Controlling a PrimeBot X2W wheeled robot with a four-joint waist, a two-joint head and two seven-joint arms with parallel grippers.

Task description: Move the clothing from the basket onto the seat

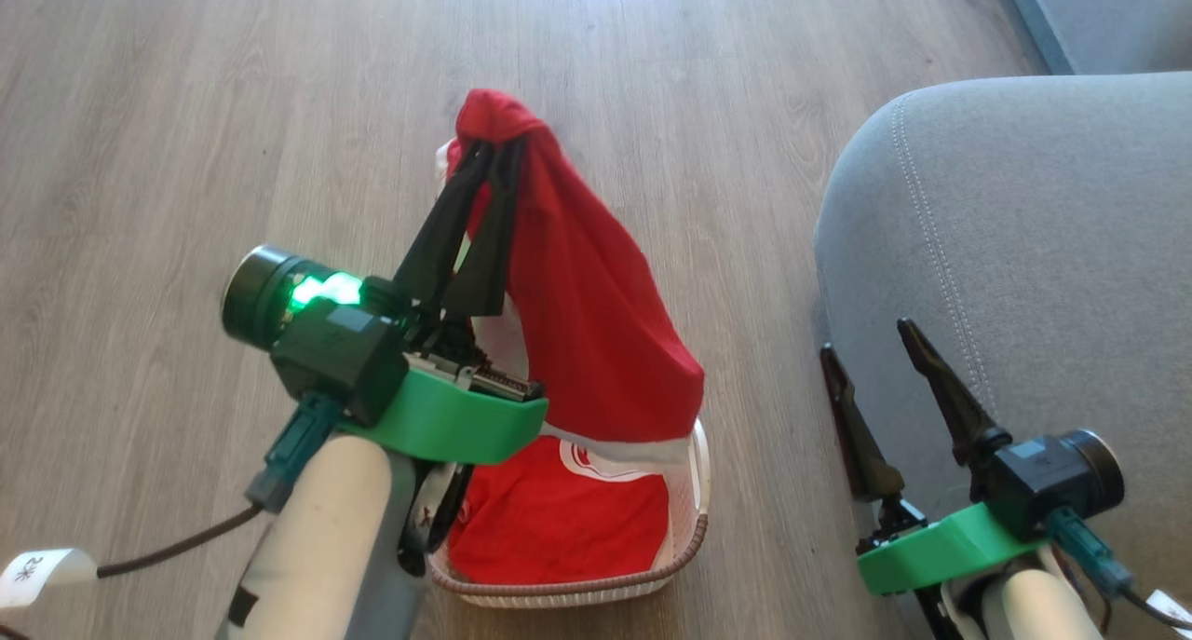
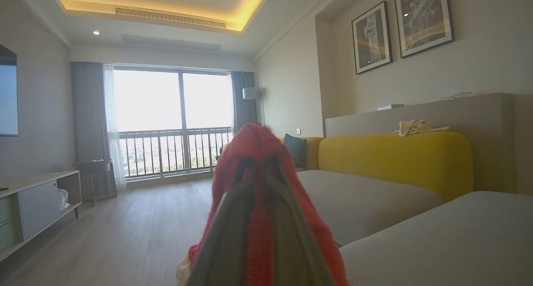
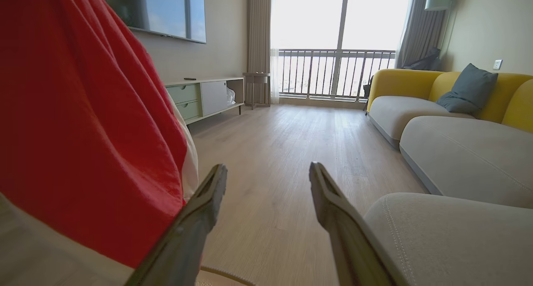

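My left gripper (image 1: 498, 146) is shut on a red garment (image 1: 587, 323) with white trim, lifted so that it hangs above the basket (image 1: 689, 528). In the left wrist view the red garment (image 2: 260, 152) bunches over that gripper's fingertips. A second red piece of clothing (image 1: 549, 528) lies inside the cream basket on the floor. The grey seat (image 1: 1024, 249) with its stitched seam is to the right. My right gripper (image 1: 866, 337) stands open beside the seat's rounded corner, holding nothing; in the right wrist view its gripper (image 3: 268, 173) has the hanging garment (image 3: 83, 119) to its left and the seat (image 3: 449, 236) to its right.
Wooden floor (image 1: 233, 109) surrounds the basket. The wrist views show a long sofa with yellow backs (image 2: 395, 157), a low TV cabinet (image 3: 204, 96) and a balcony window (image 3: 337, 40) at the far end of the room.
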